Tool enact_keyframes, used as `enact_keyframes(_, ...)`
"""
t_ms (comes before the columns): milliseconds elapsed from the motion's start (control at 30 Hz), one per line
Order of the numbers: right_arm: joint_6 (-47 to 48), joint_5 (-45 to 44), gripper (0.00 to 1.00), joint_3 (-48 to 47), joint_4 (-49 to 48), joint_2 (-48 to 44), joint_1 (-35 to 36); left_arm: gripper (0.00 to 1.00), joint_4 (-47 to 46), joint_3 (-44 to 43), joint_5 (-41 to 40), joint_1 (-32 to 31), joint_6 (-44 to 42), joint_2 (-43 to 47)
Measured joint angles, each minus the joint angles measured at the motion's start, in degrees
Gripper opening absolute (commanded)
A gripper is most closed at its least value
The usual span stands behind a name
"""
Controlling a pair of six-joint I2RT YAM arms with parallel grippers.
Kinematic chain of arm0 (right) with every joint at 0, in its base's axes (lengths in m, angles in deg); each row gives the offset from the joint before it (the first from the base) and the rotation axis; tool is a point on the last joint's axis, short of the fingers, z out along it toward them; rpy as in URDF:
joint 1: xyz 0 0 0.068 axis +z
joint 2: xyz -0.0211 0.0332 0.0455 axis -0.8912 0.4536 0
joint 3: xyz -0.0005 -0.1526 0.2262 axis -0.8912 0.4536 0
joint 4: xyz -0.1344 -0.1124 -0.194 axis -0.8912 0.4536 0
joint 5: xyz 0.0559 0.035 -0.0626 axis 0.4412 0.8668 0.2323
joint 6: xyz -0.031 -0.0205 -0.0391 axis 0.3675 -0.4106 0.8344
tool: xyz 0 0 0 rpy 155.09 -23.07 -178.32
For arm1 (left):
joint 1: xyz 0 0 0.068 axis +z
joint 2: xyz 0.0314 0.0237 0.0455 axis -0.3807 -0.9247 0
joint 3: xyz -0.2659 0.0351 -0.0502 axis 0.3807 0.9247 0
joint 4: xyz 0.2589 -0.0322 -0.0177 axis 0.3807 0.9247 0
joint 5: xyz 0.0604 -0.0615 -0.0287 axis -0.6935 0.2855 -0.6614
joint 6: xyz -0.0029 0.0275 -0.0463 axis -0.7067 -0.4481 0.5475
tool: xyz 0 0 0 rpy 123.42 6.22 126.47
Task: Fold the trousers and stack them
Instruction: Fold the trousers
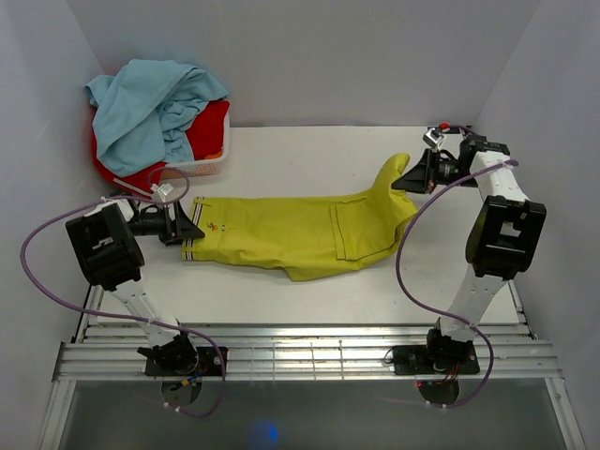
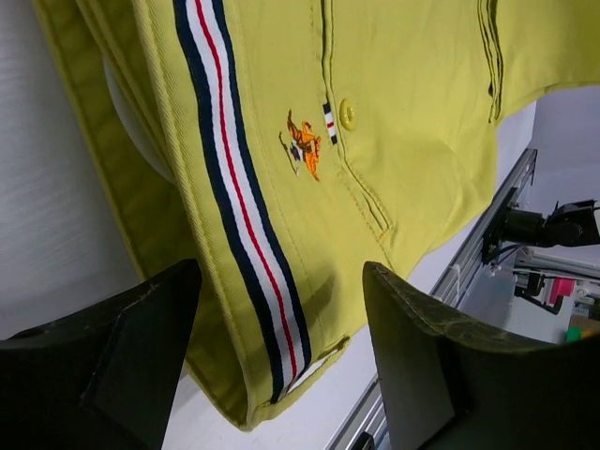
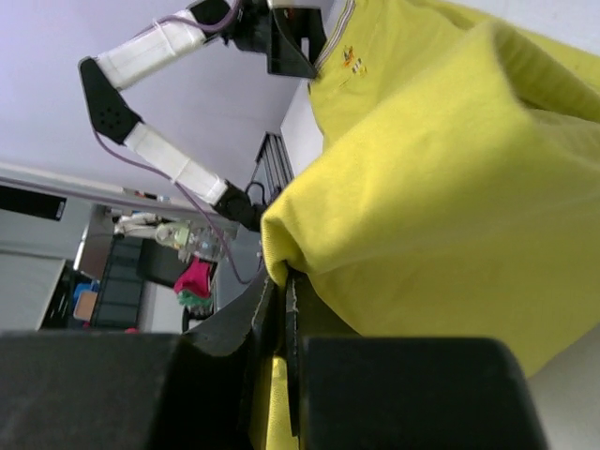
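Note:
The yellow-green trousers (image 1: 291,232) lie across the middle of the table, waistband to the left, legs to the right. The striped waistband band (image 2: 239,202) runs through the left wrist view. My left gripper (image 1: 187,228) is open at the waistband edge, its jaws wide apart on either side of the cloth. My right gripper (image 1: 405,180) is shut on the trouser leg end (image 3: 281,267) and holds it lifted and bent up at the far right, so the legs curve upward there. The cloth (image 3: 441,169) bulges over the shut jaws.
A white basket (image 1: 202,169) at the back left holds a light blue garment (image 1: 150,103) and a red garment (image 1: 202,131). White walls close in the left, back and right. A metal rail (image 1: 300,356) runs along the near edge by the arm bases.

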State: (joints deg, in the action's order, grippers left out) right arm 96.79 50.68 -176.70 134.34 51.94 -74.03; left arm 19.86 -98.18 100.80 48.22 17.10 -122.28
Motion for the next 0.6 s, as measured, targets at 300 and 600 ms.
enact_keyframes(300, -46.5, -14.2, 0.08, 7.4, -43.6, -4.7, 2.9, 0.79, 0.3, 1.1, -1.6, 0.0, -1.0, 1.1)
enact_keyframes(600, -81.3, -18.2, 0.08, 13.6, -81.2, -9.8, 10.1, 0.43, 0.1, 2.6, -0.8, -0.1, -1.4, 2.8)
